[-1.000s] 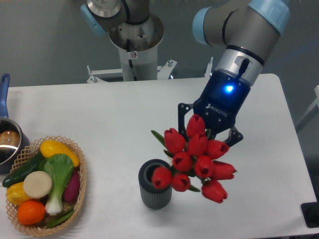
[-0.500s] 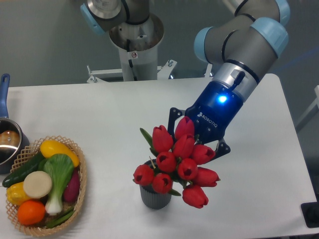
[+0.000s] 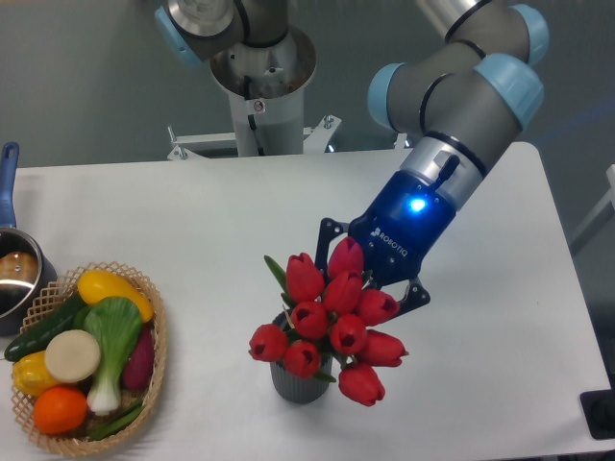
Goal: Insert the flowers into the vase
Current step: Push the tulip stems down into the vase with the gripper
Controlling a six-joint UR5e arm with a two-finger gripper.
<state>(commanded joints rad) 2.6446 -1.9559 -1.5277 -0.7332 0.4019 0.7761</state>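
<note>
A bunch of red tulip flowers point(image 3: 327, 322) with green leaves hangs tilted over the dark grey ribbed vase point(image 3: 294, 383), near the table's front edge. The buds cover the vase's mouth, so only its lower wall shows. The stems are hidden behind the buds, and whether they reach inside the vase cannot be seen. My gripper point(image 3: 366, 275) comes in from the upper right, its blue-lit body just behind the bunch. It is shut on the flowers, with the fingertips hidden by the buds.
A wicker basket point(image 3: 157, 322) of toy vegetables stands at the front left. Behind it, at the left edge, is a steel pot point(image 3: 13, 279) with a blue handle. The arm's base point(image 3: 259, 82) stands at the table's back edge. A black object point(image 3: 598, 413) sits at the front right corner.
The gripper has carried the flowers left and down. The bunch was beside the vase's right rim and now sits over the vase's mouth, hiding it.
</note>
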